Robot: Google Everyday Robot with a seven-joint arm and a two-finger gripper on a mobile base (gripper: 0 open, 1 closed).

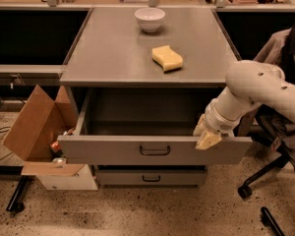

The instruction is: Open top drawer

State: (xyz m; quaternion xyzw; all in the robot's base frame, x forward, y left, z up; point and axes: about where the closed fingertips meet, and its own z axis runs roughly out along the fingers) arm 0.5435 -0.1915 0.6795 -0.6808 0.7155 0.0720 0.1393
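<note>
The top drawer [113, 151] is a wide grey metal drawer pulled far out from under the counter, its deep box showing empty. A small black loop handle [155, 151] sits at the centre of its flat front. My gripper [206, 137] hangs from the white arm at the drawer's right end, its cream fingertips resting at the top edge of the front, well right of the handle. A narrower grey drawer [151, 177] below stays closed.
A white bowl [150, 19] and a yellow sponge [167, 58] lie on the grey counter [108, 48]. An open cardboard box [37, 127] stands at the left of the drawer. An office chair [265, 176] with a seated person stands at the right.
</note>
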